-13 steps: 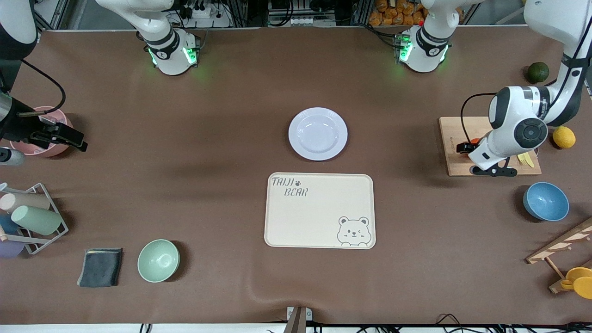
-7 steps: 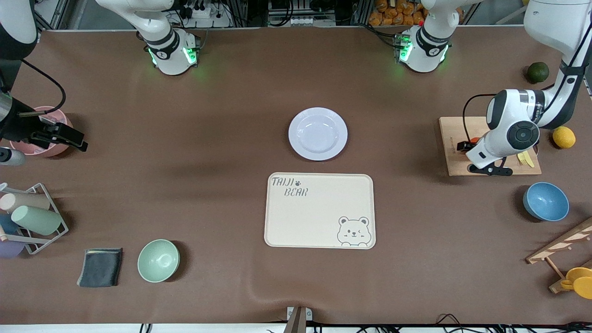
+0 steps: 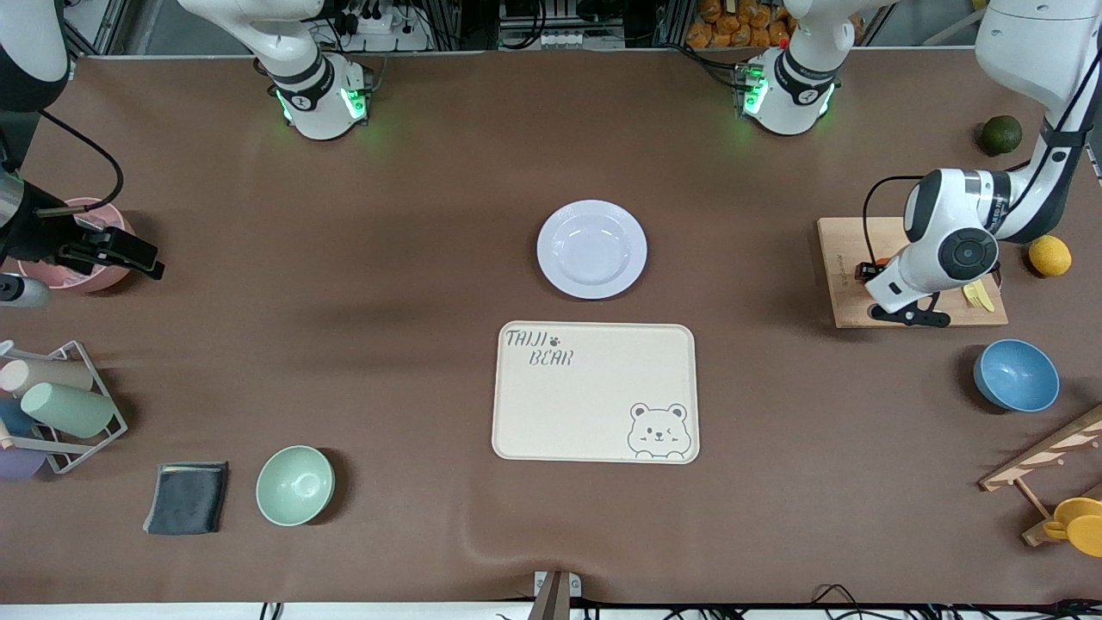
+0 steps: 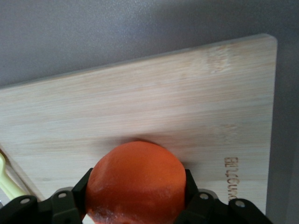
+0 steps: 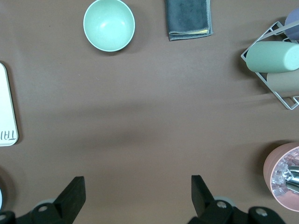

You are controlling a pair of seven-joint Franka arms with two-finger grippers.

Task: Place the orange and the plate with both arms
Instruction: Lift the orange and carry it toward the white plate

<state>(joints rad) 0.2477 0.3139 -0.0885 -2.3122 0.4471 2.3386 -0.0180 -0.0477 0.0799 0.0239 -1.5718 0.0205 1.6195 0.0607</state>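
Left wrist view: left gripper (image 4: 135, 198) apparently clamps the orange (image 4: 135, 179) on the cutting board (image 4: 140, 107); right gripper (image 5: 138, 196) gapes idle; plate (image 3: 591, 249) untouched.

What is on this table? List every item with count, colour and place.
orange: one, red-orange, on the cutting board
plate: one, lavender-white, mid-table
tray: one, cream, nearer the camera than the plate
cutting board: one, wood, left arm's end
lemon: one, yellow, beside the cutting board
green fruit: one, dark, left arm's end
bowls: three; blue bowl at left arm's end, mint bowl beside the cloth, pink bowl at right arm's end
cloth: one, dark grey, near the camera
cup rack: one, wire, right arm's end
left gripper: black, shut on the orange
right gripper: black, open, over the table beside the pink bowl
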